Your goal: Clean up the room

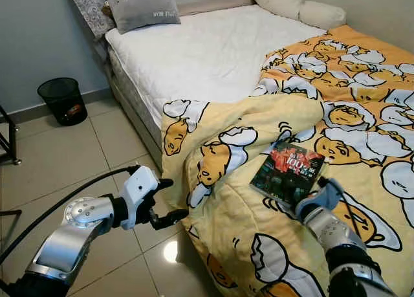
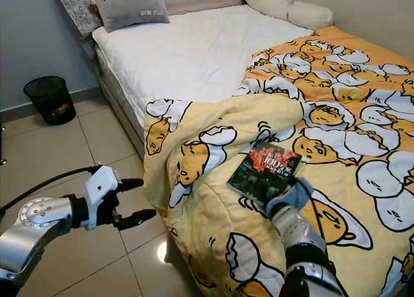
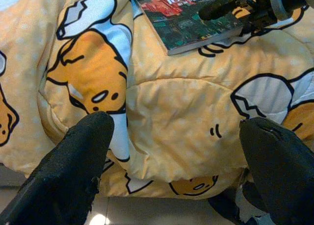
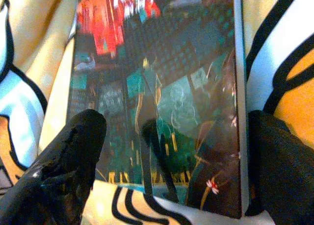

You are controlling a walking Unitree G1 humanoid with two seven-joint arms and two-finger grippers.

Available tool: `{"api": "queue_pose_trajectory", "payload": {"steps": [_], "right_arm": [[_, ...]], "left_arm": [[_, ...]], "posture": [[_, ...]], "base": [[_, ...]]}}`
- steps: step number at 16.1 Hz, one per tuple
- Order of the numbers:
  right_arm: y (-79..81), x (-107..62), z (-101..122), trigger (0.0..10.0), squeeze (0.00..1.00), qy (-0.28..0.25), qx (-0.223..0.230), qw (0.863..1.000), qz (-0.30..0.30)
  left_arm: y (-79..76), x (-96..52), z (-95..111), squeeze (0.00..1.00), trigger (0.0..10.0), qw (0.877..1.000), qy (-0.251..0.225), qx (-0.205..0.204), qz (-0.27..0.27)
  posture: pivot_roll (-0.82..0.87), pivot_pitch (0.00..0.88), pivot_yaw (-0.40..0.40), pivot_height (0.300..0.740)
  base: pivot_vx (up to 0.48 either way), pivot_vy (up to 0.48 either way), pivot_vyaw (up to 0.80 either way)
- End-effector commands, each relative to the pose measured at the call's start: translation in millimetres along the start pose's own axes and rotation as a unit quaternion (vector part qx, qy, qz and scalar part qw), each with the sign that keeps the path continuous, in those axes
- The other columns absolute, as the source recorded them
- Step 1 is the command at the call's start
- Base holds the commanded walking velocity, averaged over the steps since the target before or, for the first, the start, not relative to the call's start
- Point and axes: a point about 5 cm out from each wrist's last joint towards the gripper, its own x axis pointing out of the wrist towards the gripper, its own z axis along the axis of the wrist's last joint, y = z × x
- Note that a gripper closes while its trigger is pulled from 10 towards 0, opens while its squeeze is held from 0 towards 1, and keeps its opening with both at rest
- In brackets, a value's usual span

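Now the right gripper [image 4: 171,151], fingers spread, straddles the book [image 1: 287,170] lower right; left gripper [image 1: 169,201] open beside the quilt [image 1: 233,219].

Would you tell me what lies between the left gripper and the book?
A stretch of the yellow blanket, bare of other things, separates the left gripper from the book, as the left eye view shows.

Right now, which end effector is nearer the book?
Right. The right end effector is at the book, fingers open astride its near edge. The left end effector hangs open off the bedside, by the duvet's overhanging edge.
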Motion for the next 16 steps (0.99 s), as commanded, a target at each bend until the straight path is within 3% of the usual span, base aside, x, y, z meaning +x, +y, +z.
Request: {"api": "queue_pose_trajectory", "payload": {"steps": [1,3,6,7,9,16], "right_arm": [[1.0,2.5,-23,10.0,0.00,0.051,0.033,0.998,0.006],[-0.7,3.7,-35,10.0,0.00,0.071,0.038,0.997,-0.007],[15.7,7.6,-32,10.0,0.00,0.055,0.116,0.991,0.025],[27.8,9.7,-24,4.0,0.00,0.034,0.155,0.986,0.052],[37.4,11.1,-12,0.0,0.00,0.006,0.187,0.979,0.078],[40.5,11.6,-3,0.0,0.00,-0.015,0.214,0.972,0.094]], "left_arm": [[0.8,-1.0,1,0.39,10.0,1.000,0.005,0.001,-0.008],[-0.3,0.0,2,0.38,10.0,1.000,0.005,-0.001,-0.017],[-0.6,-1.3,3,0.38,10.0,1.000,0.005,0.001,-0.022],[0.1,-2.8,4,0.39,10.0,1.000,0.003,-0.001,-0.021],[0.2,-3.2,4,0.38,10.0,1.000,0.001,-0.004,-0.019],[0.2,1.1,5,0.38,10.0,1.000,-0.004,-0.006,-0.019]], "posture": [[0.02,0.000,0.009,0.740],[0.03,0.000,0.011,0.740],[0.04,0.000,0.003,0.740],[0.04,0.000,0.003,0.740],[0.04,0.000,0.003,0.740],[0.04,0.000,0.000,0.740]], "base": [[0.000,0.000,0.00],[0.000,0.000,0.00],[0.000,0.000,0.00],[0.000,0.000,0.00],[0.000,0.000,0.00],[0.000,0.000,0.00]]}}
